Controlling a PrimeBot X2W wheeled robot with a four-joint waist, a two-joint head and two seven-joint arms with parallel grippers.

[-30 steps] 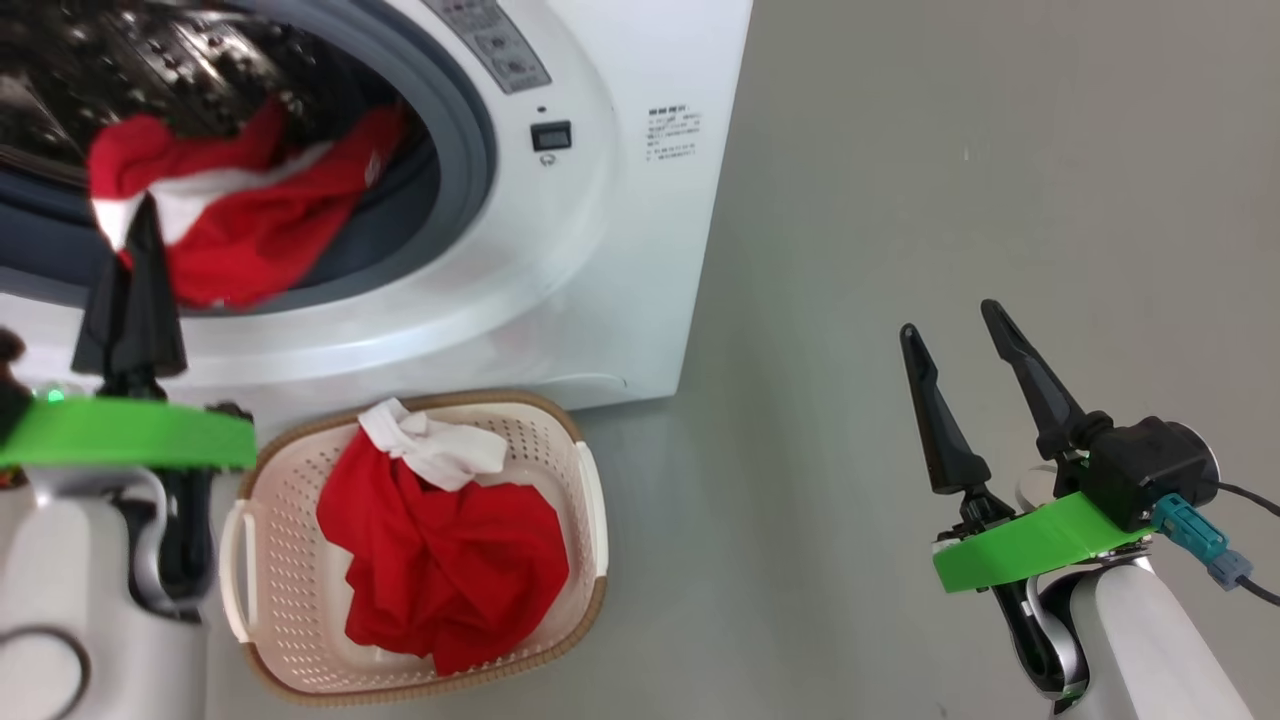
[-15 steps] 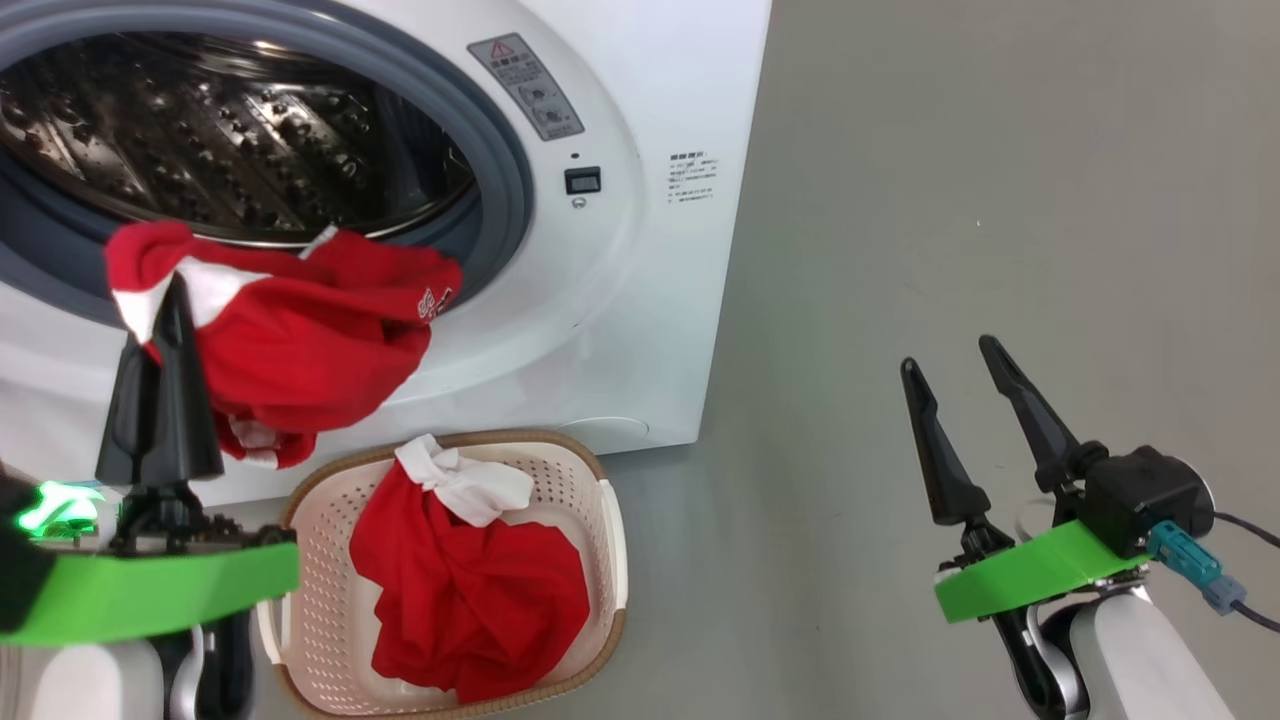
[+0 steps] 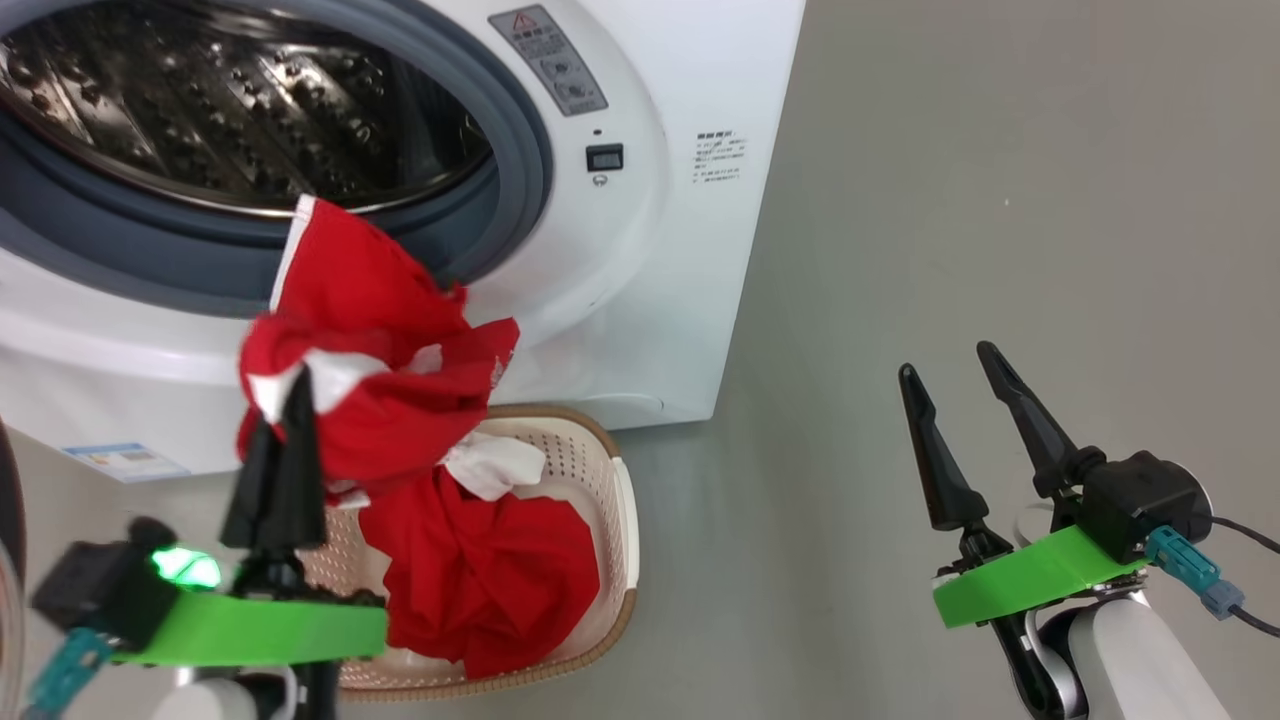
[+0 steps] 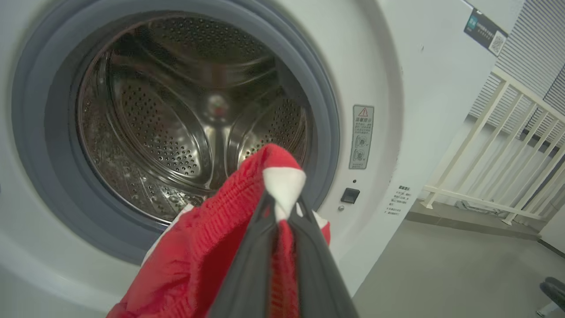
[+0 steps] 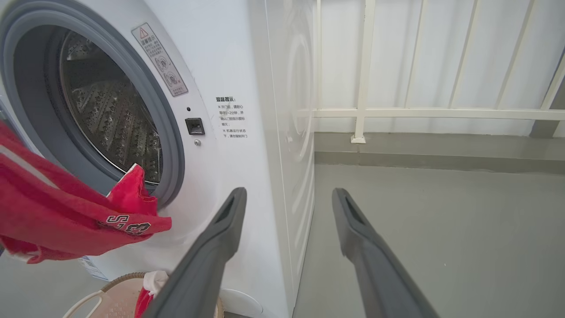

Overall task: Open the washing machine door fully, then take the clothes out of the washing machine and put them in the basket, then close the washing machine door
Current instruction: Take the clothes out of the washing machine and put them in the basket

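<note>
My left gripper (image 3: 290, 395) is shut on a red garment with white parts (image 3: 390, 380), which hangs in front of the washing machine (image 3: 640, 300) and above the far-left part of the basket (image 3: 622, 520). In the left wrist view the fingers (image 4: 282, 201) pinch a white-and-red fold of the garment (image 4: 207, 251) in front of the bare steel drum (image 4: 167, 132). A second red and white garment (image 3: 490, 580) lies in the basket. My right gripper (image 3: 945, 362) stands open over the floor, well to the right, its fingers wide apart (image 5: 288, 194). A dark sliver at the left edge may be the door.
The machine's grey rubber ring (image 3: 520, 160) frames the open mouth. Bare grey floor (image 3: 1000, 200) stretches to the right of the machine. A white railing (image 5: 362, 110) runs behind it. A small blue label (image 3: 120, 462) sits low on the machine's front.
The left gripper has pulled the red garment out of the drum and carried it right, over the basket. The head camera has shifted. The right gripper stays open and still.
</note>
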